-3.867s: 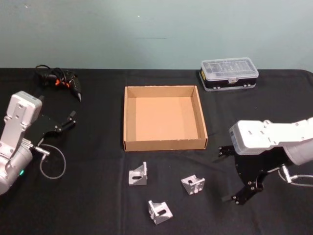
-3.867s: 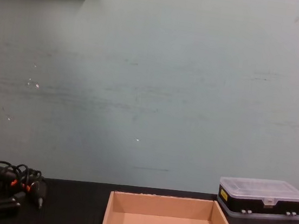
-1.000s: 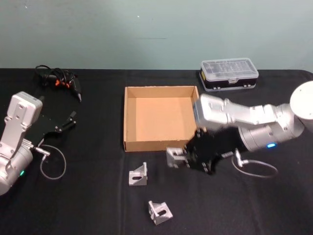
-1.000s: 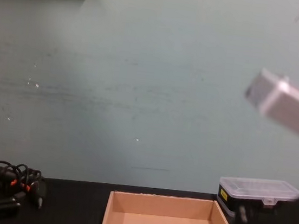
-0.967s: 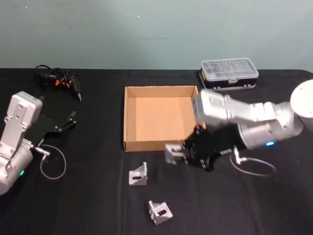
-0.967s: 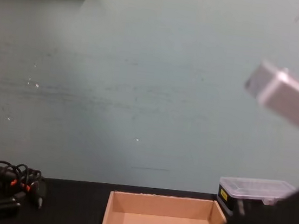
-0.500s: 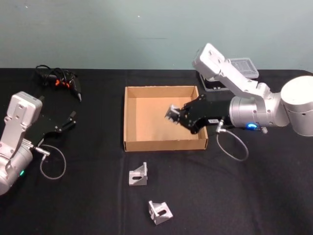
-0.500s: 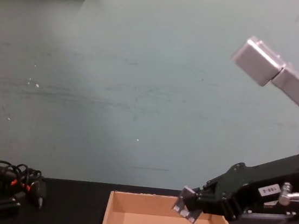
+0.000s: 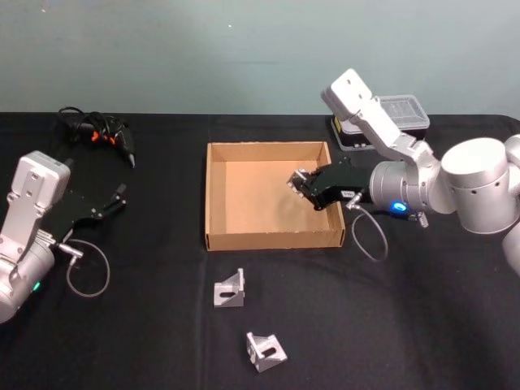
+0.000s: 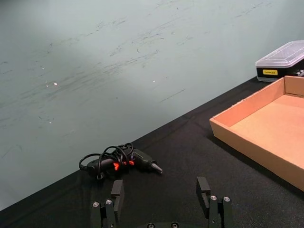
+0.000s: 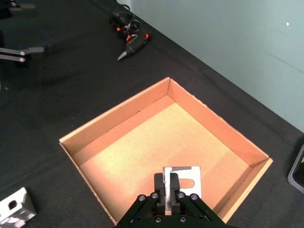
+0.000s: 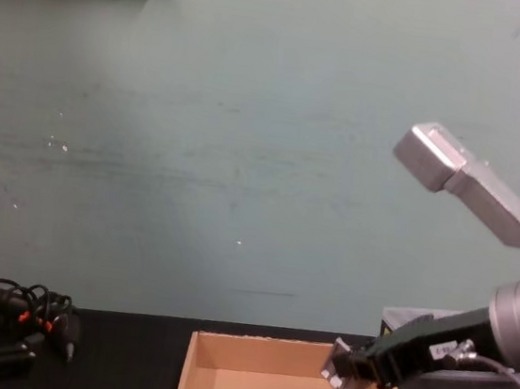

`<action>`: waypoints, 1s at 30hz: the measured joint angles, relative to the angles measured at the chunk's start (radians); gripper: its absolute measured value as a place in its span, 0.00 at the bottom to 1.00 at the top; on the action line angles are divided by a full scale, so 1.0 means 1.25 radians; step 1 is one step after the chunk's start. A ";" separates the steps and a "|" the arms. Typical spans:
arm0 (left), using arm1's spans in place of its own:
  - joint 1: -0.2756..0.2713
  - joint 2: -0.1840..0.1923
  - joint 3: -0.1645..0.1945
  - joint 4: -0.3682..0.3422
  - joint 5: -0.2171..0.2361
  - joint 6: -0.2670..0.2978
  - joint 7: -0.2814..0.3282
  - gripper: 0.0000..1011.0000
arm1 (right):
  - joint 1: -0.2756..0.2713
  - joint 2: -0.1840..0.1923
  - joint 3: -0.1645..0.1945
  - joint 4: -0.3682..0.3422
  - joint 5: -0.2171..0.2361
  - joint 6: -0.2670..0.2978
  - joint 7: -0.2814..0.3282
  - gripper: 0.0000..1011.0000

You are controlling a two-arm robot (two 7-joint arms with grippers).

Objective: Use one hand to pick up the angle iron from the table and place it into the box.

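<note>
Right arm [image 9: 410,185] reaches forward and inward toward the robot's midline, its forearm roughly level and a silver link angled up behind it. Right gripper [image 9: 302,185] points toward the robot's left, its fingers closed on an angle iron [image 9: 296,180] held in the air. Left arm [image 9: 28,215] is folded low at the robot's left side. Left gripper [image 9: 114,201] points forward and inward, fingers [image 10: 203,187] spread apart.

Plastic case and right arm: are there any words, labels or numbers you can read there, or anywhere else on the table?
Yellow label on the plastic case: too small to read.
White sticker on the right claw, which grips the metal bracket over the box: too blurred to read.
Box, table, parked left claw: no text seen.
</note>
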 joint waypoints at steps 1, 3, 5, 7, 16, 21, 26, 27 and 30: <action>0.000 0.000 0.000 0.000 0.000 0.000 0.000 0.99 | 0.000 -0.006 0.000 0.009 -0.004 0.000 -0.003 0.06; 0.000 0.000 0.000 0.000 0.000 0.000 0.000 0.99 | -0.001 -0.013 0.001 0.019 -0.008 -0.001 -0.005 0.06; 0.000 0.000 0.000 0.000 0.000 0.000 0.000 0.99 | -0.003 -0.020 0.002 0.030 -0.013 -0.003 -0.008 0.06; 0.000 0.000 0.000 0.000 0.000 0.000 0.000 0.99 | -0.005 -0.027 0.003 0.039 -0.018 -0.001 -0.011 0.06; 0.000 0.000 0.000 0.000 0.000 0.000 0.000 0.99 | -0.012 -0.041 0.005 0.057 -0.037 0.010 -0.009 0.06; 0.000 0.000 0.000 0.000 0.000 0.000 0.000 0.99 | -0.013 -0.046 0.010 0.062 -0.043 0.011 0.001 0.11; 0.000 0.000 0.000 0.000 0.000 0.000 0.000 0.99 | -0.016 -0.049 0.016 0.062 -0.051 0.011 0.005 0.27; 0.000 0.000 0.000 0.000 0.000 0.000 0.000 0.99 | -0.017 -0.050 0.019 0.060 -0.053 0.011 0.005 0.27; 0.000 0.000 0.000 0.000 0.000 0.000 0.000 0.99 | -0.022 -0.049 0.027 0.052 -0.056 0.010 0.004 0.39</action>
